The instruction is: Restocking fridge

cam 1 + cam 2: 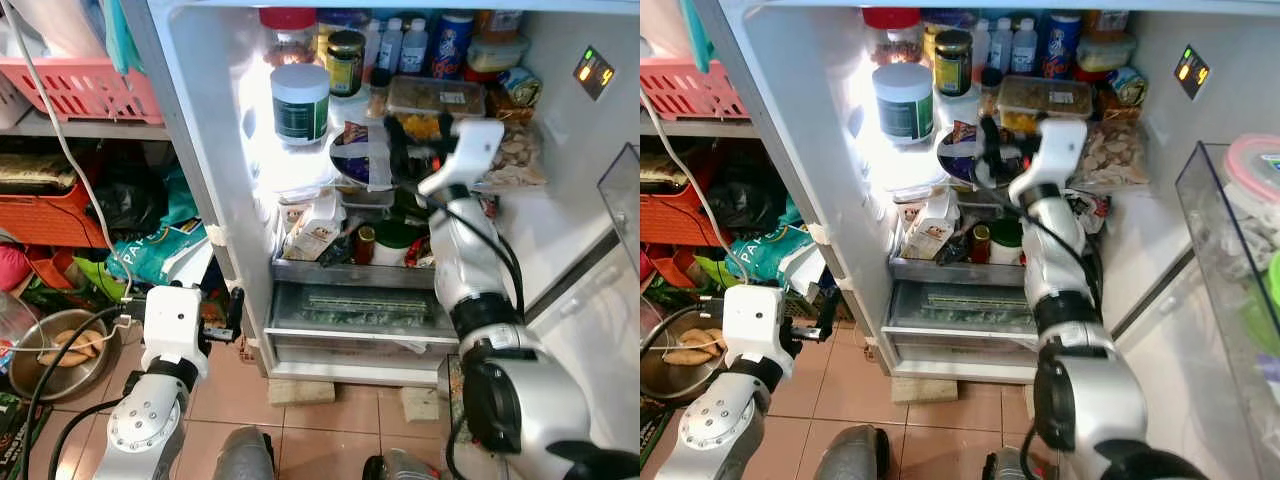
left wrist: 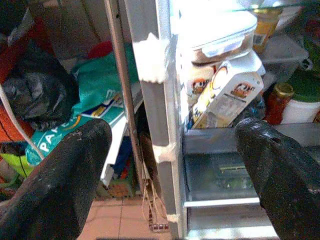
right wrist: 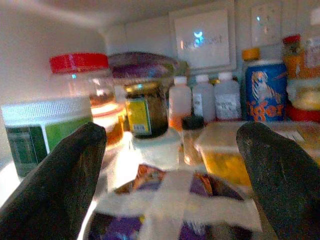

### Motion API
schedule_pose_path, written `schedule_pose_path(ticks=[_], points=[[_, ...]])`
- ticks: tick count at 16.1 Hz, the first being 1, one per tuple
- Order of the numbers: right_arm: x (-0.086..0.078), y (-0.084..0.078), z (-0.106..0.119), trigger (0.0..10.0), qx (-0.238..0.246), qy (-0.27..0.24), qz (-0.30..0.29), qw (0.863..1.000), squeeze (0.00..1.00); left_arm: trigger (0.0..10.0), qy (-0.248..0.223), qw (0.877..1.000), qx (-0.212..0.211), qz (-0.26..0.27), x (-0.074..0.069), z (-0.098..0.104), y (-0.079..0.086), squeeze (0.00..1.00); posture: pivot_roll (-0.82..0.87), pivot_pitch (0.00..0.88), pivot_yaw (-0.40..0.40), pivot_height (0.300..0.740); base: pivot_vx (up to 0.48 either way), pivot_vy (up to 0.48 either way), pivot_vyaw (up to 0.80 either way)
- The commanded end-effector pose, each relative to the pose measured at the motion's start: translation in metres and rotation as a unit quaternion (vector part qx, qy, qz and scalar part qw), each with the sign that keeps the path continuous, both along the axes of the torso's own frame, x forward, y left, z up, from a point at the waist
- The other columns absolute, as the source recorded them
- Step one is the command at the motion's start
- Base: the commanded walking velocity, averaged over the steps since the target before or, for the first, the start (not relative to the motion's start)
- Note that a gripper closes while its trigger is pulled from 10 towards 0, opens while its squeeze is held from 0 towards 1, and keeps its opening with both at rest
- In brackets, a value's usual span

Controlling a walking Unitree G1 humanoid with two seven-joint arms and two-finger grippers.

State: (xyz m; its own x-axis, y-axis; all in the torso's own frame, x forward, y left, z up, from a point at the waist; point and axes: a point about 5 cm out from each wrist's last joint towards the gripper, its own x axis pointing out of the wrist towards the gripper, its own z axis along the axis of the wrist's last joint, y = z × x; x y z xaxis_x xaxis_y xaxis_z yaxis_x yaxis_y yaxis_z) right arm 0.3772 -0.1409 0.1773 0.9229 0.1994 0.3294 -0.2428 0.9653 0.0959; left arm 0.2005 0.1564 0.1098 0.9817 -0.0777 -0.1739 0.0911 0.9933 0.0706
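Note:
The fridge (image 1: 215,150) stands open with crowded shelves. My right gripper (image 1: 405,155) reaches onto the upper shelf and is open, its fingers on either side of a purple packet crossed with white tape (image 3: 165,197), with nothing held. Behind it stand a white jar with a green label (image 1: 300,103), a dark jar with a yellow label (image 3: 145,115), a red-lidded jar (image 3: 82,80), small white bottles (image 3: 202,100) and a blue can (image 3: 265,90). My left gripper (image 1: 228,315) is open and empty, low beside the fridge's left wall. A carton (image 2: 225,97) leans on the lower shelf.
A glass-fronted crisper drawer (image 1: 355,305) sits at the fridge's bottom, on bricks (image 1: 300,390). The door's clear bin (image 1: 1230,260) juts out at right. To the left are a pink basket (image 1: 80,85), a teal bag (image 1: 160,250), a metal bowl (image 1: 55,350) and a white cable (image 1: 60,140).

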Motion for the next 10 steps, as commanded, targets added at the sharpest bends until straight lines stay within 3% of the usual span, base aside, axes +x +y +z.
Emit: schedule_pose_path(ticks=[1, 4, 10], points=[[0.0, 0.004, 0.006, 10.0, -0.01, -0.011, 0.012, 1.0, 1.0, 10.0, -0.002, 1.0, 0.005, -0.001, 0.001, 0.0, 0.0, 0.0, 0.22, 0.017, 0.042, 0.74, 0.0, 0.0, 0.0], [-0.009, 0.004, 0.001, 10.0, -0.024, -0.013, 0.016, 1.0, 1.0, 10.0, -0.012, 1.0, 0.013, -0.005, 0.004, 0.001, 0.001, 0.0, 0.21, 0.0, 0.044, 0.74, 0.0, 0.0, 0.0], [-0.054, -0.01, -0.031, 10.0, -0.075, 0.026, 0.027, 0.996, 1.0, 10.0, -0.026, 1.0, 0.008, -0.009, 0.016, -0.002, -0.005, 0.0, 0.16, 0.0, 0.028, 0.74, 0.0, 0.0, 0.0]])
